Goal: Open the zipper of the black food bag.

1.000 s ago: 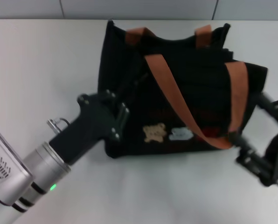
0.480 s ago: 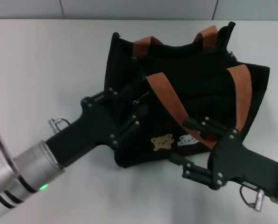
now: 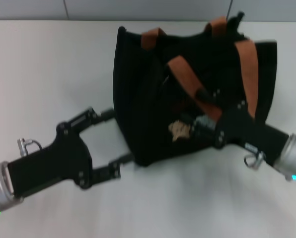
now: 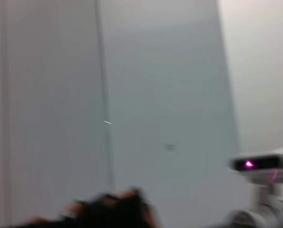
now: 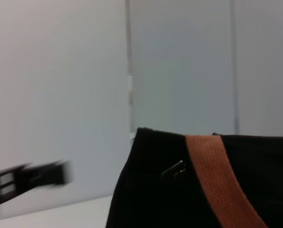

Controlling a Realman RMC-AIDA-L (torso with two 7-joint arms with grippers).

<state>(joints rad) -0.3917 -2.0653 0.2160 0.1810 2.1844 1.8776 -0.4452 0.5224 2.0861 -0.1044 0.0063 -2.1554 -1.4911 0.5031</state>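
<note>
- Head view shows the black food bag [image 3: 187,89] standing on a white table [image 3: 48,59], mouth upward, orange-brown strap handles [image 3: 247,64] draped over it.
- A small silvery zipper pull [image 5: 174,169] shows near the bag's top edge in the right wrist view; whether the zipper line has parted at all cannot be told, so the opening looks still to do.
- Right gripper [image 3: 190,126] lies against the bag's front face beside the tan bear patch [image 3: 179,130]; its fingers are open.
- Left gripper [image 3: 115,144], fingers spread and empty, sits just beside the bag's lower corner.
</note>
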